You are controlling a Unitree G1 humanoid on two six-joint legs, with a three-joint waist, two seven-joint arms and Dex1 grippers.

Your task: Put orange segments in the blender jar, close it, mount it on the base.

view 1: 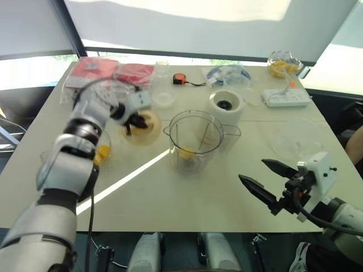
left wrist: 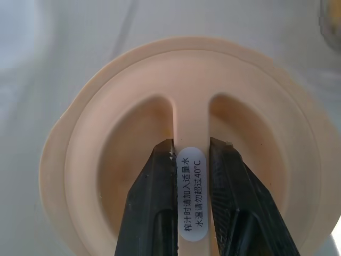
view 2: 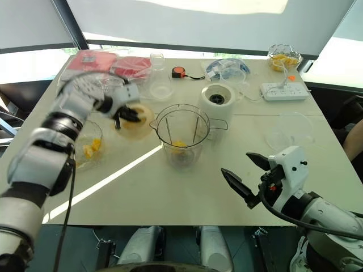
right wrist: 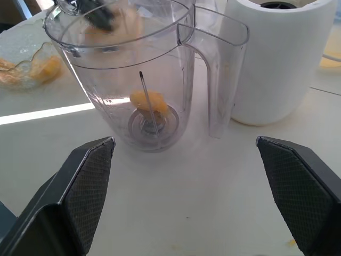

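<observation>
table (view 1: 187, 198): big beige top by the shaded windows, cluttered along the back edge, fairly open up front.
left gripper (left wrist: 191, 146): fingers pressed in on the lid's centre rib (left wrist: 191, 114), right at the white sticker (left wrist: 191, 200). Looks like a decent pinch from the wrist view.
lid (left wrist: 133, 80): cream, round, held over the table just left of the jar. It's lifted off the surface.
jar (view 1: 195, 141): clear, upright, mid-table, top open. One orange segment (right wrist: 149, 101) sits at the bottom over the blades.
base (view 1: 226, 106): white, just behind the jar on its right, nothing mounted on it.
bowl (view 2: 100, 136): glass, more segments in it, left of the lid and under the left arm.
right gripper (view 1: 252, 170): fingers spread wide, holding nothing, hovering over the front right of the table, aimed at the jar but well apart from it.
step: my guess is the closing bit is only starting.
what could go wrong: the rib is thin and smooth, so the lid could swing or slip in the pinch. If it lands tilted on the rim it won't seat, and pushing down could shove or tip the jar since nothing is steadying it. The left arm could also clip the bowl on its way over.
</observation>
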